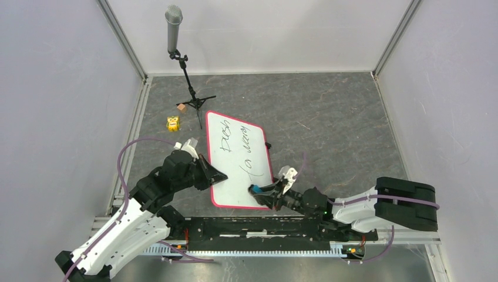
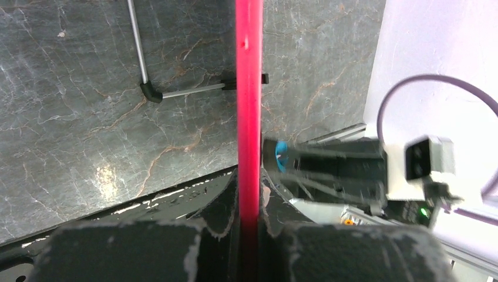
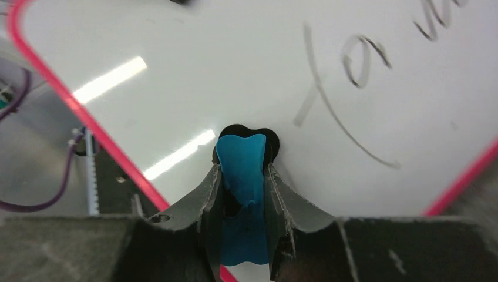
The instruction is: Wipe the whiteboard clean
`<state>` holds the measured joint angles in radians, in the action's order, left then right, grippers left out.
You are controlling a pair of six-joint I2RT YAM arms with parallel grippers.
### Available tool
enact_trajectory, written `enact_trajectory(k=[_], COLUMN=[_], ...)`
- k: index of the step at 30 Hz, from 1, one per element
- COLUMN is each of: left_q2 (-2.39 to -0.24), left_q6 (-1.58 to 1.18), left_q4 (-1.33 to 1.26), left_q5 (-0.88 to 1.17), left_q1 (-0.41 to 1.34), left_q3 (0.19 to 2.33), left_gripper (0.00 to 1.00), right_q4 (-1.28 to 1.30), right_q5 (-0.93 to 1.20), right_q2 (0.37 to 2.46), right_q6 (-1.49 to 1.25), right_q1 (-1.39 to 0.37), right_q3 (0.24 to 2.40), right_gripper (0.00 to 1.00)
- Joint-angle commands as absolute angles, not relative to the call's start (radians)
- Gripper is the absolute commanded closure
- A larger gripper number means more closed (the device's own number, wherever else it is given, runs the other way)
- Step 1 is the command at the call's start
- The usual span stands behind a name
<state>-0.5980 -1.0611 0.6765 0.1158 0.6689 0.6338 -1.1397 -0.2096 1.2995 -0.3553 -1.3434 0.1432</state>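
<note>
The grey marbled table [image 1: 335,111] carries the board [image 1: 232,176] in its near middle, just ahead of the arm bases. The board's long axis runs away from the arms, its far end tipped slightly left. Black handwriting runs along that axis over the far and middle parts, and the near part is blank.

The left gripper [image 1: 218,175] is clamped tight on the red rim [image 2: 248,88] of the board's left edge, which the left wrist view shows edge-on between the fingers. The right gripper [image 1: 258,191] reaches over the near right corner, closed on a blue eraser [image 3: 242,170] whose tip presses on the white surface just short of the nearest stroke.

A mic stand [image 1: 187,70] rises at the far left, one tripod leg ending just beside the board's far left corner. A yellow toy [image 1: 172,123] sits left of that corner, with a small tan cube [image 1: 181,107] just beyond it. A black clip [image 1: 268,144] juts from the board's right edge.
</note>
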Motion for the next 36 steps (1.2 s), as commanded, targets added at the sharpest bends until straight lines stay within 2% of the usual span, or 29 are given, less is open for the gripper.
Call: enact_trajectory(k=[1, 6, 16, 21, 26, 32, 36], left_q2=[-0.590, -0.588, -0.595, -0.578, -0.566, -0.570, -0.587], left_q6=[-0.997, -0.970, -0.981, -0.992, -0.983, -0.952, -0.938], left_q4=[0.633, 0.627, 0.575, 0.577, 0.585, 0.598, 0.592], left_q5=[0.082, 0.090, 0.110, 0.113, 0.110, 0.119, 0.145], left_q1=[0.666, 0.666, 0.667, 0.666, 0.666, 0.666, 0.666], left_q3=[0.591, 0.586, 0.549, 0.539, 0.542, 0.543, 0.542], left_gripper=[0.98, 0.98, 0.98, 0.98, 0.98, 0.98, 0.98], right_q4=[-1.110, -1.040, -0.889, -0.919, -0.954, -1.030, -1.019], right_q5=[-0.219, -0.237, -0.177, -0.195, -0.169, -0.217, -0.216], right_q2=[1.329, 1.278, 1.375, 1.399, 1.482, 1.443, 1.451], right_q6=[-0.491, -0.485, -0.298, -0.296, -0.405, -0.490, -0.479], right_q1=[-1.260, -1.247, -1.371, -1.368, -1.289, -1.145, -1.049], right_q3=[-0.009, -0.054, 0.359, 0.409, 0.346, 0.127, 0.093], right_gripper=[0.80, 0.80, 0.80, 0.79, 0.80, 0.79, 0.79])
